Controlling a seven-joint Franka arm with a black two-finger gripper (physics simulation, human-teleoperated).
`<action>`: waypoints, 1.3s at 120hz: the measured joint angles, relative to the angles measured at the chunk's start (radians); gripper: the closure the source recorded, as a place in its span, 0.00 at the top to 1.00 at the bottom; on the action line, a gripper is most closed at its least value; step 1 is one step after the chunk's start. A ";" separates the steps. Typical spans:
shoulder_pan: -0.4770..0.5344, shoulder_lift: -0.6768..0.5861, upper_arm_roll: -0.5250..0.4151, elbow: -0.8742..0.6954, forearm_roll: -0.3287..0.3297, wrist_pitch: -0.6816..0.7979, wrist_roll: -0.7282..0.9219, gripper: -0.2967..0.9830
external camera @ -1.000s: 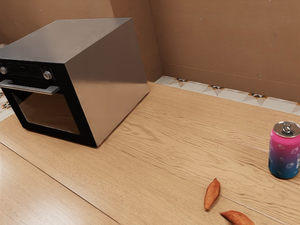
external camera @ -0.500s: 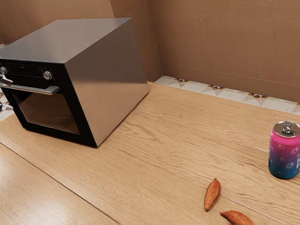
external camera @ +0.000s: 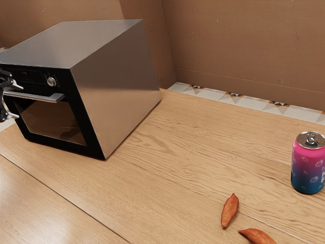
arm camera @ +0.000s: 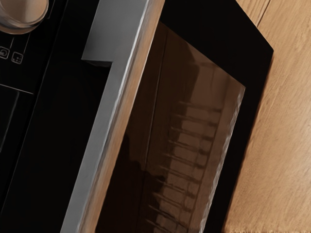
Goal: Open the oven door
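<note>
At the exterior view's left edge, my gripper [external camera: 14,101] stands open, one finger higher than the other, with the far part of the bar handle [external camera: 43,97] at a height between them. I cannot tell how far the handle reaches in between the fingers. The black oven door [external camera: 81,129] with its dark window is closed on the steel oven [external camera: 114,86]. Seen from my hand, the grey handle [arm camera: 99,141] runs slanted across the door, beside the window [arm camera: 180,126] with rack bars behind the glass.
A round knob [external camera: 51,81] sits on the panel above the handle. Far from the oven, a pink and blue can [external camera: 307,162] stands upright on the wooden table [external camera: 167,168], near two orange-brown pods [external camera: 230,210]. A brown wall [external camera: 244,46] rises behind.
My gripper has come in from the exterior view's left edge and moved a little rightward along the oven's front. The oven, its door and the can have stayed put.
</note>
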 joint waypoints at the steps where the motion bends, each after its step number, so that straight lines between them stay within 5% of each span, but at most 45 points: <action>1: 0.000 0.001 0.000 0.001 0.000 0.000 0.002 0.77; 132: -0.003 0.090 -0.013 0.033 0.002 -0.032 0.109 0.78; 146: -0.003 0.007 -0.006 -0.054 0.005 -0.046 0.116 0.75; 156: 0.006 -0.174 0.037 -0.245 0.038 -0.052 0.126 0.68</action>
